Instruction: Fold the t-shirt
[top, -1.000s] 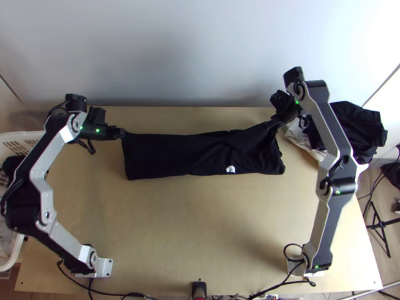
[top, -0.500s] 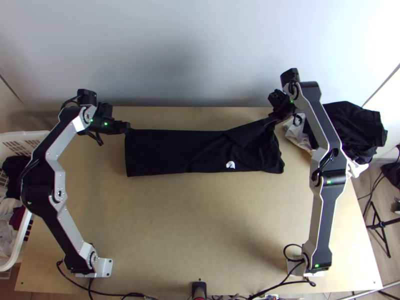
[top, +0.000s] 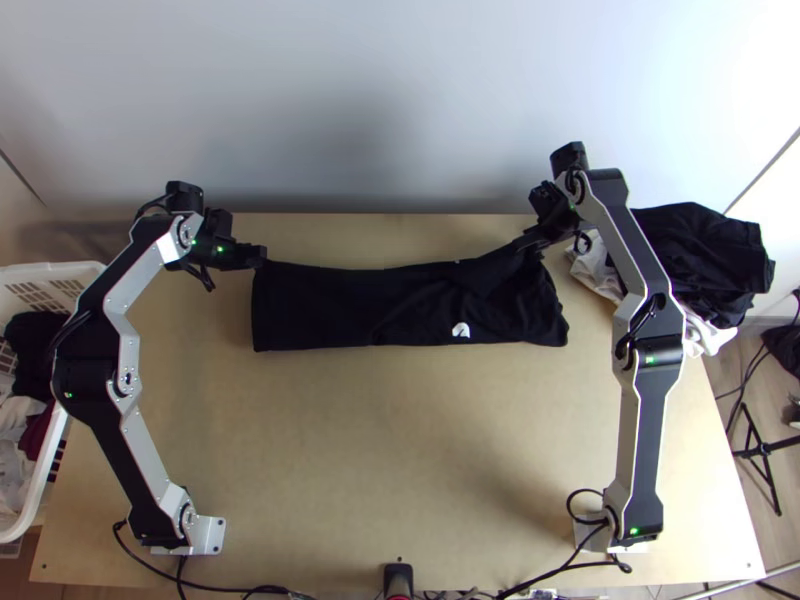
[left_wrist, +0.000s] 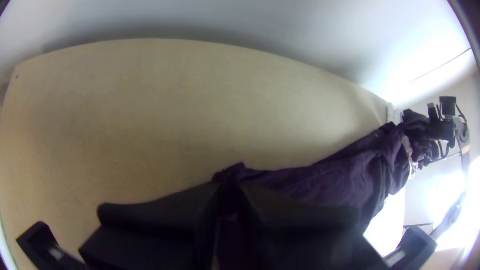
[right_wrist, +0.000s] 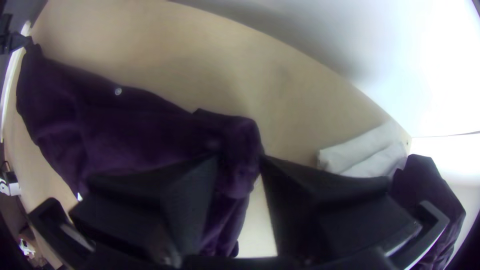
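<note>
Now our right fingers (right_wrist: 320, 197) stand well apart, with a raised bit of the shirt (top: 330, 310) between them, seemingly loose. Our left fingers (left_wrist: 165, 210) are pinched on its corner. Over the last second both pairs have drawn in toward each other, the right ones more, so the right end's steep slant up to the fingers has eased and the far edge sags a little between the two pairs.

Between our fingers the shirt lies along the desk (top: 400, 450) as a long, narrow folded strip, its small white logo (top: 461, 330) nearer the right pair. To us that suggests the long fold is made and the right corner is being let go. We'd clear the right fingers without snagging the cloth, then open the left and smooth the far edge; leaving it slack could make the next fold crooked.

Outward of the right fingers sits a dark and white pile (top: 695, 240); outward of the left, a white basket (top: 50, 275).
</note>
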